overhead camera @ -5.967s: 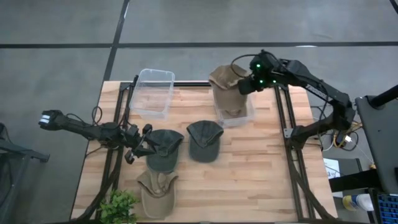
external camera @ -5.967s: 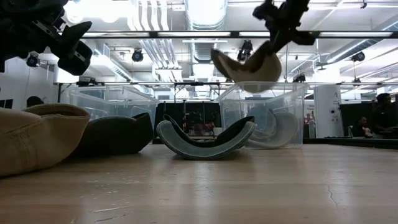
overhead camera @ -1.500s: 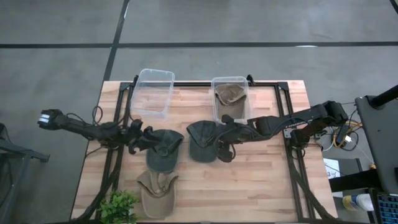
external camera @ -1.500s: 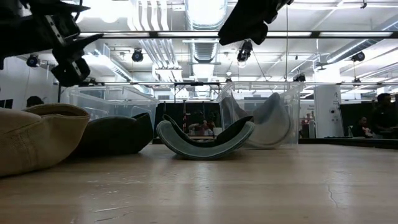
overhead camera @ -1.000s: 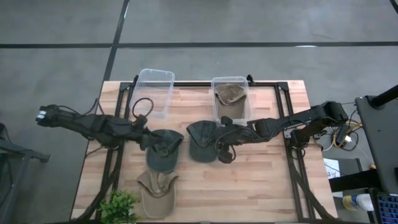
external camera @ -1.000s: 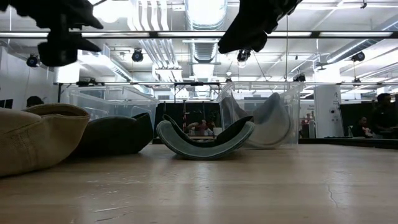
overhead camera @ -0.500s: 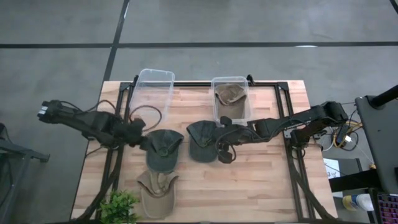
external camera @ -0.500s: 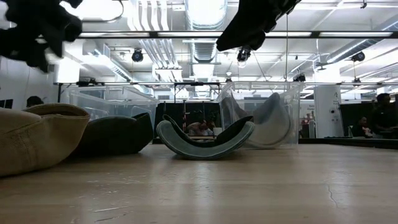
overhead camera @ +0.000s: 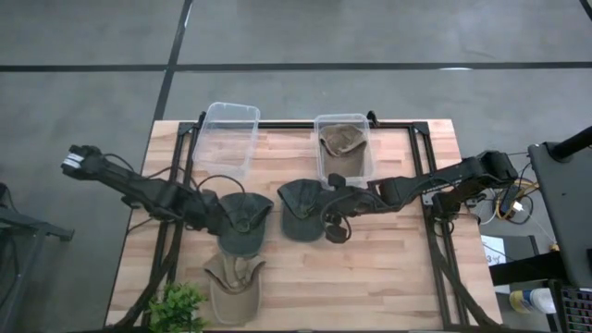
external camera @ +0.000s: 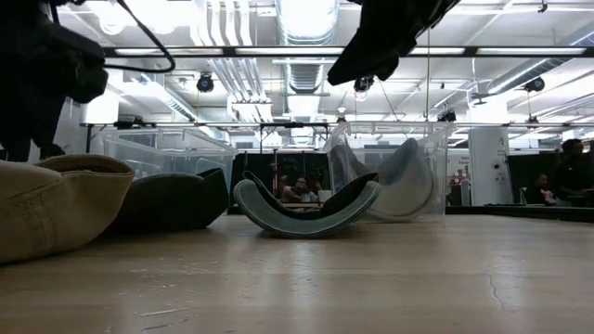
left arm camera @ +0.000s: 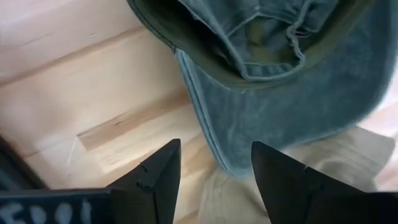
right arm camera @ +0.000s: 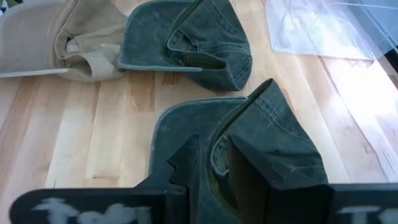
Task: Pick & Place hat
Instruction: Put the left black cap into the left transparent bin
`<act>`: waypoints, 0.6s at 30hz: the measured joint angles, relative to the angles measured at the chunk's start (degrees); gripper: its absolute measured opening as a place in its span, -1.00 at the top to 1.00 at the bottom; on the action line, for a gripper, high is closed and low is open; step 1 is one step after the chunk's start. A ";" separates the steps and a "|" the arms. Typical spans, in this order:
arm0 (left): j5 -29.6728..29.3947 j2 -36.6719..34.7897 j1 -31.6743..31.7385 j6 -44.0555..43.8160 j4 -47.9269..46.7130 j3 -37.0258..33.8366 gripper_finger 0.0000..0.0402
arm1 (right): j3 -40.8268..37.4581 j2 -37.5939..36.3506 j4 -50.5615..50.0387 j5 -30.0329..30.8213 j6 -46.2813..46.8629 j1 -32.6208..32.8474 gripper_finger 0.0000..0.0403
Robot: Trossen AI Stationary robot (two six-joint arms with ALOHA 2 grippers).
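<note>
Three caps lie on the wooden table: a dark grey-green cap (overhead camera: pixel 242 222), a dark green cap (overhead camera: pixel 301 208) in the middle, and a tan cap (overhead camera: pixel 233 282) near the front edge. A fourth tan cap (overhead camera: pixel 342 141) sits in the right clear bin. My left gripper (left arm camera: pixel 214 152) hangs open just over the grey-green cap's brim edge (left arm camera: pixel 202 124), one finger on either side of it; whether it touches, I cannot tell. My right gripper (right arm camera: pixel 214 152) is nearly shut above the middle green cap (right arm camera: pixel 273 124). My right gripper hovers above the green cap's rim edge (right arm camera: pixel 214 163) on the cap's right side, coming from the table's right and slanting down. The cap rests on the table (external camera: pixel 306 206), not lifted.
An empty clear bin (overhead camera: pixel 227 137) stands at the far left of the table and the bin with the tan cap (overhead camera: pixel 365 166) at far centre. A small green plant (overhead camera: pixel 176 305) sits at the near left corner. Bare wood (overhead camera: pixel 388 268) lies right of the caps.
My left gripper has come down and drawn in toward the grey-green cap's left side, its arm swinging toward the far-left. My right gripper has come down over the green cap's right edge. No cap has moved.
</note>
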 joint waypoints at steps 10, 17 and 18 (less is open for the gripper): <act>-0.08 0.19 -0.02 -2.07 10.88 -6.72 0.06 | -0.81 0.00 0.13 0.00 0.00 0.00 0.65; -0.08 0.19 -0.02 -2.25 12.32 -9.14 0.11 | -1.12 0.00 0.47 0.00 0.02 0.00 0.64; -0.15 0.19 -0.02 -2.28 12.64 -9.25 0.15 | -1.19 0.00 0.52 0.00 0.02 0.00 0.64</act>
